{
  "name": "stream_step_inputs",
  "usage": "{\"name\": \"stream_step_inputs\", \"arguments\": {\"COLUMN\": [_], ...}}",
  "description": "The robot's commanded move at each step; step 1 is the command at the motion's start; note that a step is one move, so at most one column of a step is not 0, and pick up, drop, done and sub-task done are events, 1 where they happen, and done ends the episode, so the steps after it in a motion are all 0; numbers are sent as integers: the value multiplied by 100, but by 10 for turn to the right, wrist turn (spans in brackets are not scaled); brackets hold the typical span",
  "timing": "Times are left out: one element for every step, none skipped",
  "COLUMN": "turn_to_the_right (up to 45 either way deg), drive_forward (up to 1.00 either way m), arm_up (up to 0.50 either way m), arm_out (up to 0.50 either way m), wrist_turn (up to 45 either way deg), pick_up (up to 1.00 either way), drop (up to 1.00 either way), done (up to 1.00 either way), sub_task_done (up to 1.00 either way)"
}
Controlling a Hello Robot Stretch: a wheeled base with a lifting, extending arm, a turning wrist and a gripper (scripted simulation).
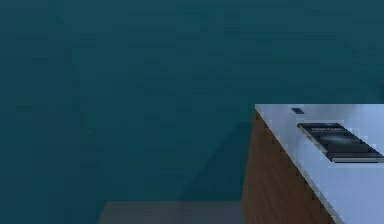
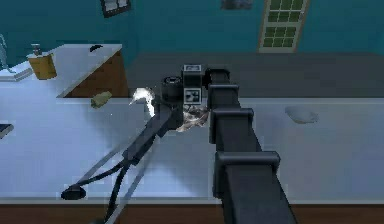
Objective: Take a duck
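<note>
In the arm side view my arm (image 2: 245, 160) rises from the bottom edge over a pale countertop (image 2: 330, 160). The gripper (image 2: 90, 205) reaches down to the left, and one finger (image 2: 72, 192) ends in a round pad over bare countertop, so it holds nothing. A small white thing (image 2: 143, 97) lies on the counter just left of the gripper's body. A small tan blob (image 2: 101, 98) lies farther left. A mottled white and brown thing (image 2: 190, 118) sits by the wrist. None of these has a shape I can name as a duck.
A tan jar (image 2: 42, 65) stands on a side counter (image 2: 85, 55) at the arm side view's upper left. A pale dish (image 2: 300, 115) lies at the right. A door with glass panes is in the teal wall. In the forward view a counter (image 1: 300, 150) carries a cooktop (image 1: 340, 141).
</note>
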Motion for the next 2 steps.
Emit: {"name": "stream_step_inputs", "arguments": {"turn_to_the_right": [0, 0], "drive_forward": [0, 0], "arm_up": [0, 0], "arm_out": [0, 0], "wrist_turn": [450, 450], "pick_up": [0, 0], "drop": [0, 0], "done": [0, 0], "sub_task_done": [0, 0]}}
